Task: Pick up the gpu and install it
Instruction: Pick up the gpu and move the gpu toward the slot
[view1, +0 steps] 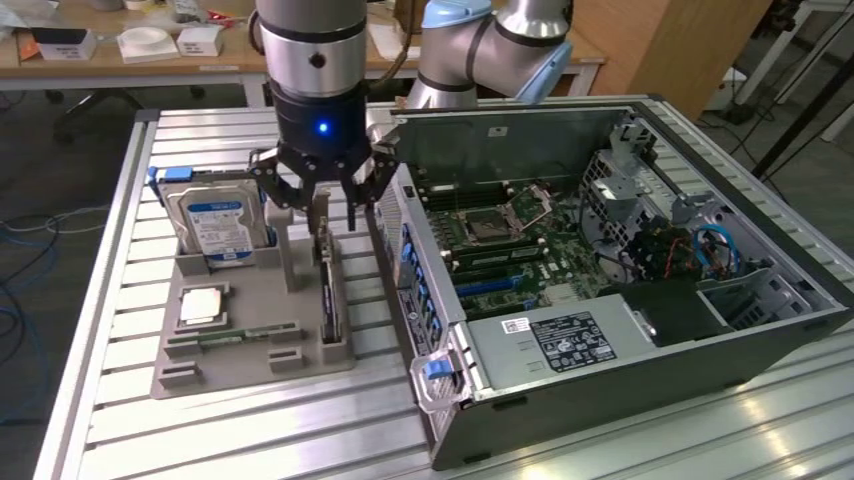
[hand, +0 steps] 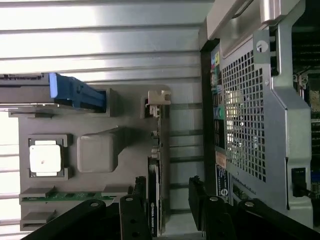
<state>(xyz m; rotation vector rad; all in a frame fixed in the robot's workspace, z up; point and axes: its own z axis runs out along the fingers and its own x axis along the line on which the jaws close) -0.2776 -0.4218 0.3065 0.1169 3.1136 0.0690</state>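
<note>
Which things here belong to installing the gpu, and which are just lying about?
Belongs to the job: gpu, standing on edge in the grey tray; open gripper above it; open computer case.
Lying about: hard drive, processor chip, memory stick.

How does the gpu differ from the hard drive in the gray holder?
The gpu is dark and thin, standing on edge; the hard drive is silvery, blue-white labelled, showing its broad face. The gpu stands under the gripper; the hard drive stands aside. Both sit in the gray holder.

Silver-grey arm (view1: 314, 40), pale-blue joint cap (view1: 451, 12), black wrist (view1: 320, 105) with blue light (view1: 320, 127), black pincer (view1: 324, 212).
</note>
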